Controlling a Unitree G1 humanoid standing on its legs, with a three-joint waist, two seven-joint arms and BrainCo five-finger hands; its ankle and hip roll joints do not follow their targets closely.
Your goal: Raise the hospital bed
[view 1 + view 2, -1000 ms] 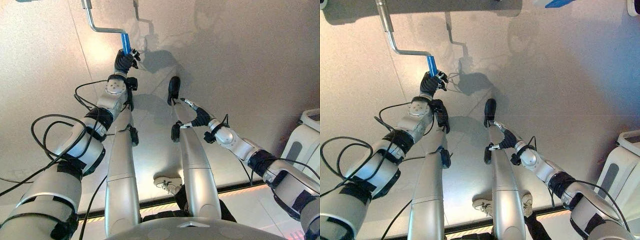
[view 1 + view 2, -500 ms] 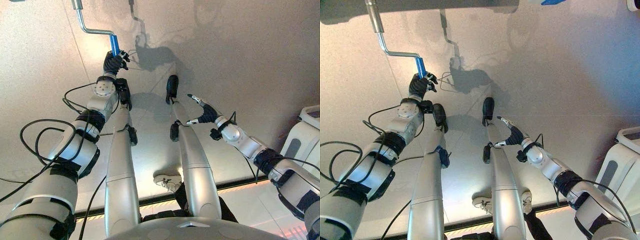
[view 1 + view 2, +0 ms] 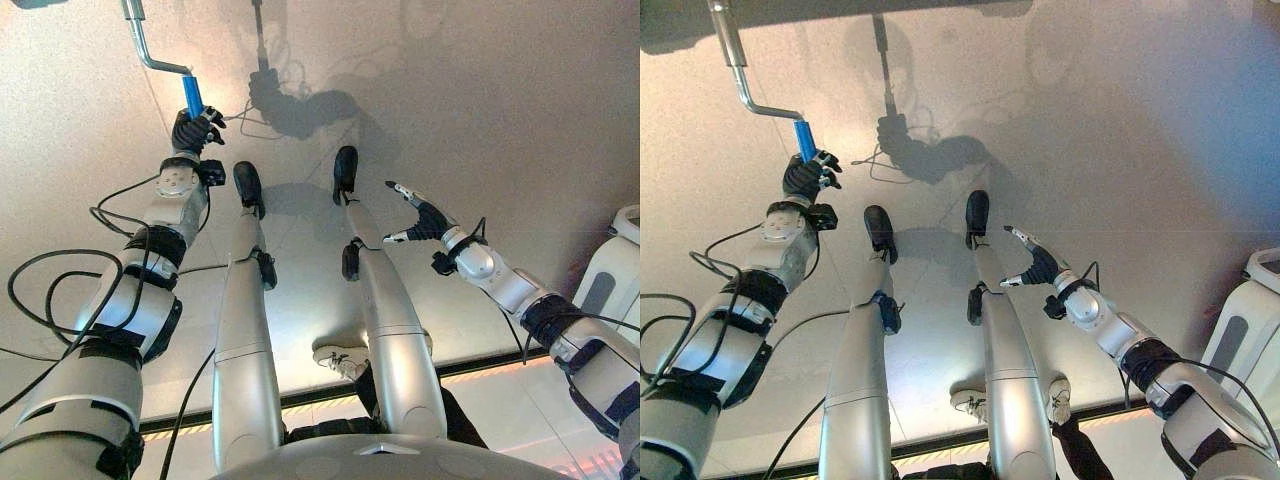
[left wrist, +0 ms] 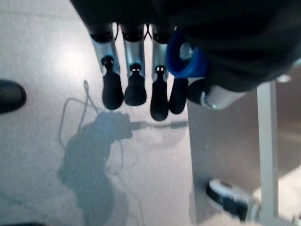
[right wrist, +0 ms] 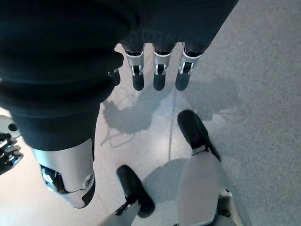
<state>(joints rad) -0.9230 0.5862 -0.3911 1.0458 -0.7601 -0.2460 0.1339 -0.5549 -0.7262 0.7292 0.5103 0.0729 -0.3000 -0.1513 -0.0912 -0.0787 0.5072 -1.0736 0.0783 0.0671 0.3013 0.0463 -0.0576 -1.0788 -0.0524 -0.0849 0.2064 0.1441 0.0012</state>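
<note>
Left hand (image 3: 192, 130) is curled around the blue plastic grip (image 3: 191, 96) of a bent silver metal crank handle (image 3: 150, 55). The arm is stretched forward, and the hand sits at the lower end of the crank. In the left wrist view the round blue end of the grip (image 4: 186, 60) shows between the dark palm cover and the fingers (image 4: 135, 89), which wrap around it. The crank rod goes up from the grip to the dark edge of the hospital bed frame (image 3: 840, 10) at the far side. Right hand (image 3: 423, 218) hangs free in the air on the right side above the pale speckled floor (image 3: 500, 120), fingers straight and relaxed, holding nothing.
</note>
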